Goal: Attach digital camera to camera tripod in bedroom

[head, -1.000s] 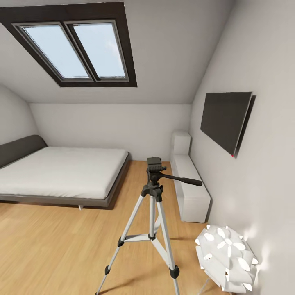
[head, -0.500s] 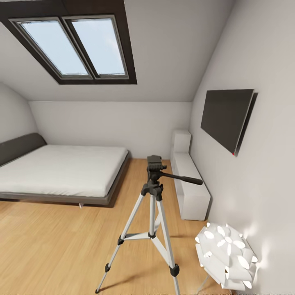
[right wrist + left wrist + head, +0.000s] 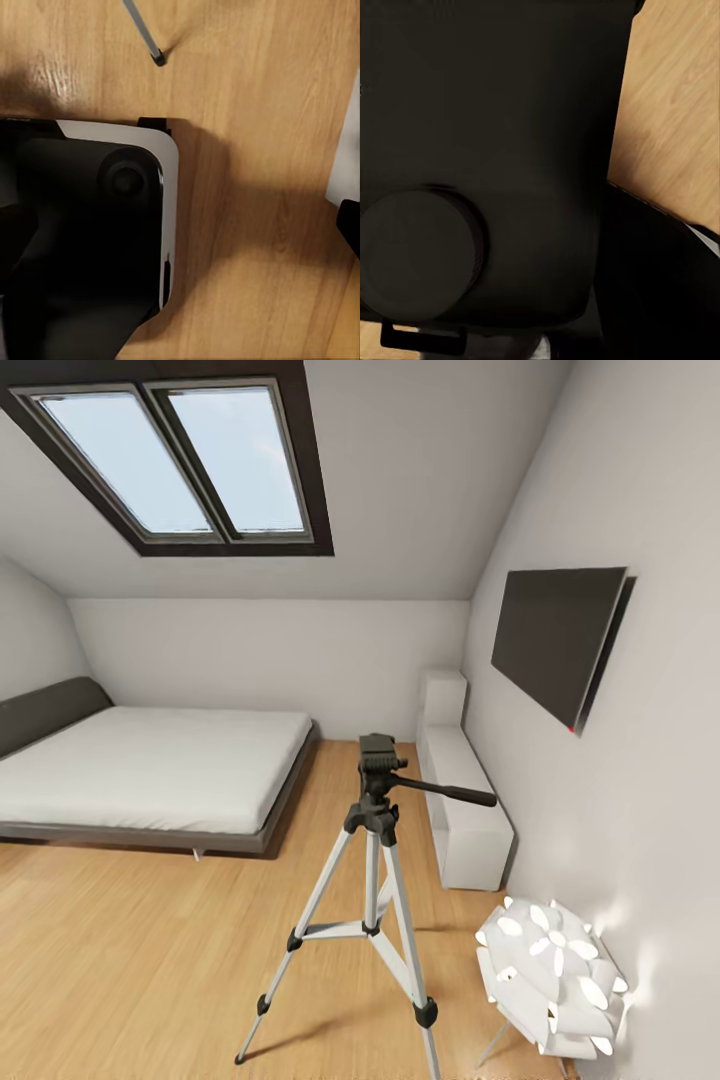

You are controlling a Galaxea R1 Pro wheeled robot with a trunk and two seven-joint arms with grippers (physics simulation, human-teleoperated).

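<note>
Gripper state first: I cannot tell from these views whether my left gripper or my right gripper is open, closed or holding anything. My left wrist camera looks onto a big black rounded bulk with a round disc (image 3: 416, 251) on it. It may be the small black digital camera or part of my own body, and I cannot tell which. My right wrist camera looks down on my black-and-white rounded base (image 3: 112, 225) on the pale wood plank floor (image 3: 262, 150), with 1 thin silver leg tip (image 3: 148, 37) near it, probably the tripod's.

Ahead of me, the tall camera tripod with 3 silver metal legs (image 3: 372, 880) stands upright on the floor. Its black head (image 3: 378, 758) is bare and its long black pan handle (image 3: 450, 793) points toward the white low cabinet (image 3: 465, 810). The low grey bed (image 3: 150, 770) lies well apart on the other side, and the white flower-shaped lamp (image 3: 555, 975) stands near 1 leg.

I judge this to be the approach. I should stop squarely before the head, clear of the 3 feet and the lamp, then bring the camera down level from above, away from the handle.
</note>
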